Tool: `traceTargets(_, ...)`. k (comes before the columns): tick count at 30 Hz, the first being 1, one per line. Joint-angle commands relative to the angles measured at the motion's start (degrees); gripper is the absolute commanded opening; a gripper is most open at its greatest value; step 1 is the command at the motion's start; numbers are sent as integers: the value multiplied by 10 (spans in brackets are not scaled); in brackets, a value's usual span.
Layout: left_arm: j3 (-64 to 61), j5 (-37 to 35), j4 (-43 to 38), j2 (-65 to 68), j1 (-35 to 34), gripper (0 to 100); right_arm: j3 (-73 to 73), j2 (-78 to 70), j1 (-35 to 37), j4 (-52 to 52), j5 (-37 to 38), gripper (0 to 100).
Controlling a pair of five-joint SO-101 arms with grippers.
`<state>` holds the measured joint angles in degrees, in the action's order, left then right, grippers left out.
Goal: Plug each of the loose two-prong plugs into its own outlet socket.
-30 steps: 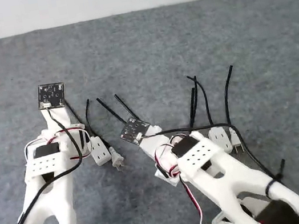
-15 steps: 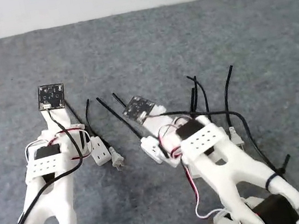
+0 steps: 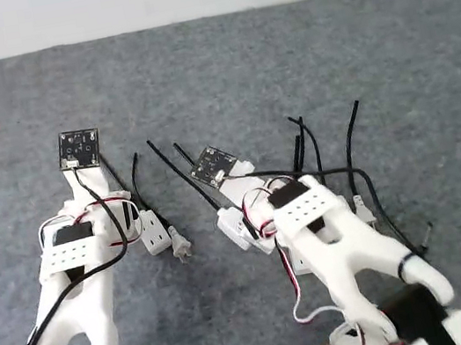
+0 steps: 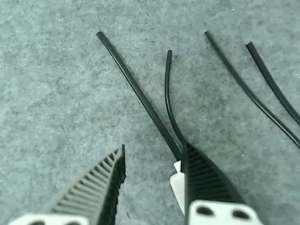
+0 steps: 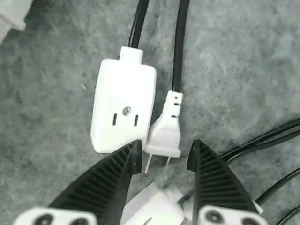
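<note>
In the right wrist view a white outlet socket [image 5: 123, 105] lies on the grey carpet with a white two-prong plug [image 5: 165, 133] close beside it, prongs toward the camera. My right gripper [image 5: 166, 143] is open, its two black fingers standing either side of the plug's prong end. My left gripper [image 4: 153, 147] is open over bare carpet, a black cable [image 4: 136, 91] running to one finger. In the high view another outlet [image 3: 153, 231] and loose plug [image 3: 180, 246] lie beside the left arm [image 3: 71, 254]. A further outlet [image 3: 233, 227] lies beside the right arm [image 3: 309, 212].
Several loose black cable ends [image 3: 306, 146] fan out beyond the arms. A third plug [image 3: 364, 212] lies by the right arm's far side. Another white block [image 5: 154, 208] sits under the right gripper. Open carpet [image 3: 221, 67] stretches to the back wall.
The right arm has moved farther out, uncovering the white outlet at its side. The left arm has stayed still.
</note>
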<state>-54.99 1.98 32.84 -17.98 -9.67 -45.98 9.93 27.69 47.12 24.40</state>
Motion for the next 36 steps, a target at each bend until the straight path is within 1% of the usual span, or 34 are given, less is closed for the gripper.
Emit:
traceTargets(1,1,-5,-14,-16,10,181,33,-42,-1,-5,4,191)
traceTargets(10,1,-6,-15,-16,10,181,43,-52,8,5,4,191)
traceTargets(21,1,-6,-15,-16,10,181,44,-54,7,-13,4,190)
traceTargets(27,1,-6,-13,-16,31,181,44,-55,8,-29,4,190)
traceTargets(33,1,-6,-13,-16,32,181,52,-58,8,-31,3,190)
traceTargets(36,1,-7,-13,-16,32,181,76,-84,8,-23,-18,190)
